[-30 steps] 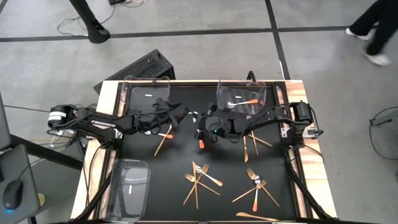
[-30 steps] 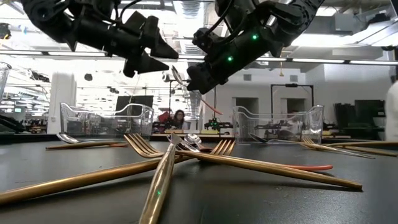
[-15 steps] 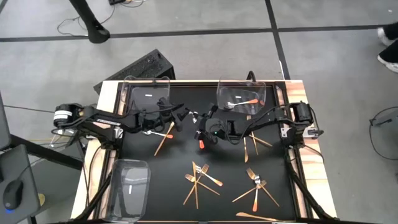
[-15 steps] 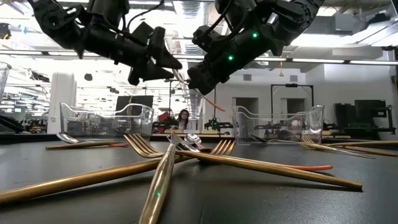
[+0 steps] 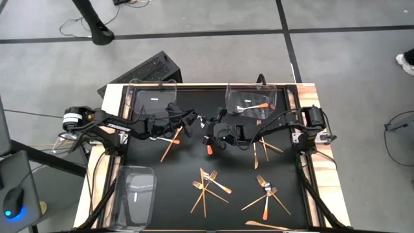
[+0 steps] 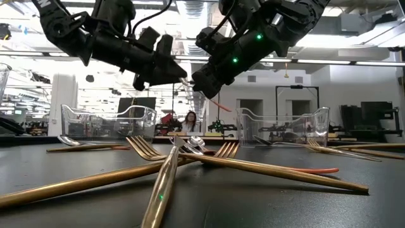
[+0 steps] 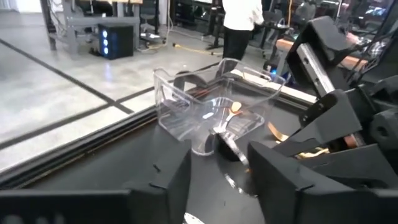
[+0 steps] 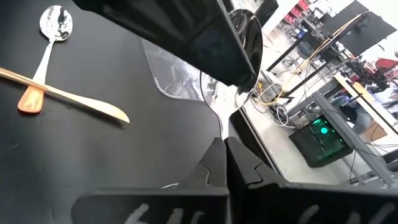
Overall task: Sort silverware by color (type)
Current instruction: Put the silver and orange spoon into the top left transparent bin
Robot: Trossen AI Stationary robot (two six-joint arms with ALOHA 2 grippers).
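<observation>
— What lies on the desk (image 8: 74, 155)?
— A spoon (image 8: 46, 43), its orange handle under a gold knife (image 8: 68, 99).
— And the right gripper (image 8: 225, 163)?
— Fingers pressed together, with the left arm (image 8: 186, 31) close above them, and a clear tray (image 8: 177, 78) behind.

overhead, table-level, two wrist cameras

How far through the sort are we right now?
Early. Done: one orange-handled spoon lies in the back right tray. In hand: the right gripper, shut on a spoon, meets the left gripper above mid-table, apparently a handover. Left: forks and knives in crossed piles at the front, more front right, and a knife on the left.
</observation>
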